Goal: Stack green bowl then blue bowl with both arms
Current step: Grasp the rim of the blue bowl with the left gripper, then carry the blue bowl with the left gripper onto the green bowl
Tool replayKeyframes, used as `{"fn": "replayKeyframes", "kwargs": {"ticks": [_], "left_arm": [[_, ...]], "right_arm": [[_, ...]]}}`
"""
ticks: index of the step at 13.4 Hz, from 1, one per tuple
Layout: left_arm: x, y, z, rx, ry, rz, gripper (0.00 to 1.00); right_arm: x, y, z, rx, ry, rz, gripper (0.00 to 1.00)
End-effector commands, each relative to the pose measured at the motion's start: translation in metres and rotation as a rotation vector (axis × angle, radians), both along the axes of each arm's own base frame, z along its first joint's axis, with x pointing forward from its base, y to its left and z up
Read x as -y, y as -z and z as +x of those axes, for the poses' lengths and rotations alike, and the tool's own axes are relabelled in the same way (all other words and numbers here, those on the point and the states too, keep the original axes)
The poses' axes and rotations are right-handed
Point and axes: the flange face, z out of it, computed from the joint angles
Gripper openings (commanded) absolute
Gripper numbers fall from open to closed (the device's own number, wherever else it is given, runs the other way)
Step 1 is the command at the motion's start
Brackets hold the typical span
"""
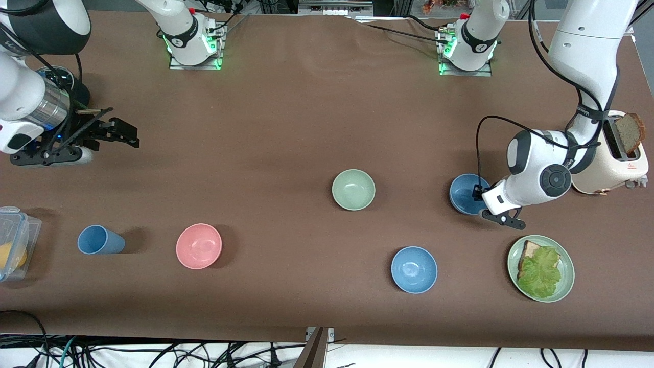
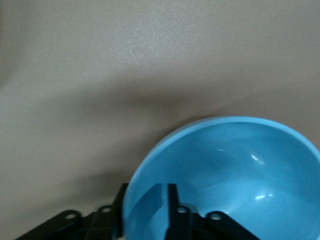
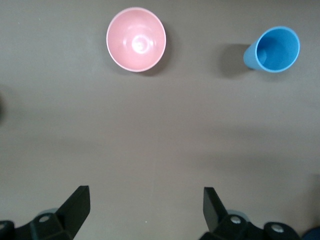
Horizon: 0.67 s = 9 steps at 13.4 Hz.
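Observation:
The green bowl [image 1: 353, 189] stands upright and empty mid-table. One blue bowl [image 1: 464, 193] sits beside it toward the left arm's end. My left gripper [image 1: 479, 194] is at the rim of that blue bowl [image 2: 235, 170], largely hidden under its wrist in the front view. In the left wrist view the left gripper [image 2: 147, 200] has one finger inside the bowl and one outside, closing on the wall. A second blue bowl [image 1: 414, 269] lies nearer the front camera. My right gripper [image 1: 122, 130] is open and empty over bare table at the right arm's end, as the right wrist view [image 3: 146, 200] shows.
A pink bowl [image 1: 199, 246] [image 3: 135, 39] and a blue cup [image 1: 99, 240] [image 3: 273, 49] stand toward the right arm's end. A clear food container [image 1: 13, 243] sits at that table end. A green plate [image 1: 566, 286] with bread and lettuce and a toaster [image 1: 615, 163] stand at the left arm's end.

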Motion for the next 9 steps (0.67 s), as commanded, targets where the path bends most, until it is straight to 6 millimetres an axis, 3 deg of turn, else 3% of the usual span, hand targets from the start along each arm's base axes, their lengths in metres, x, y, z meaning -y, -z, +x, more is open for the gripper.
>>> {"fn": "replayKeyframes", "kwargs": {"ticks": [1,5,9], "left_arm": [[-0.003,-0.017,0.017,0.044,0.053,0.006,0.00],[0.010,-0.043,0.037,0.105,0.075,0.004,0.00],[0.054,-0.080,0.054,0.117,0.074,-0.012,0.00]], "right_arm": [[0.000,-0.010,0.018,0.029,-0.024,-0.005,1.00],[0.003,-0.014,0.017,0.033,-0.021,-0.013,1.00],[0.014,-0.013,0.019,0.030,-0.010,-0.016,1.00]]}}
